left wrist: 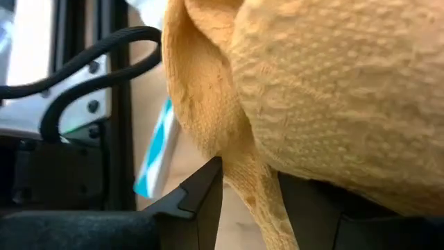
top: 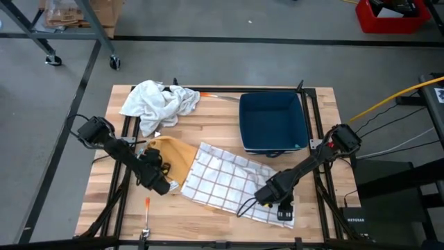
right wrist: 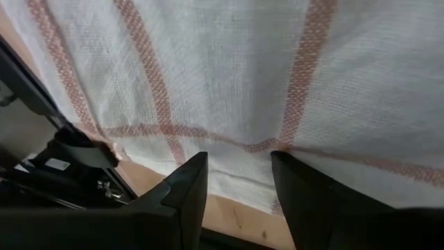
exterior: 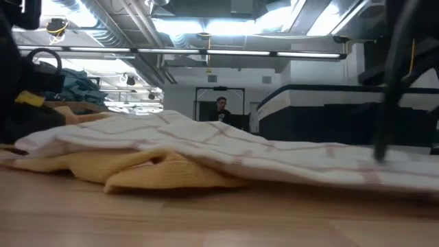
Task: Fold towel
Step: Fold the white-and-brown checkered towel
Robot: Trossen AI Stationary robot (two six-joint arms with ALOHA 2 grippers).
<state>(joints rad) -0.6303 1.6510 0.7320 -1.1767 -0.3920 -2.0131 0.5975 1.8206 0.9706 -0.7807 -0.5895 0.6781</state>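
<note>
There were three cloths on the table: one checked towel, one yellow cloth, one crumpled white cloth; one blue bin stood there; one orange-handled tool lay near the front edge. Two arms worked, with one left gripper and one right gripper; one person stood far behind.

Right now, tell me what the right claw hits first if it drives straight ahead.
The checked towel: the right claw points at its edge, fingers apart. It is only a few centimetres away.
</note>
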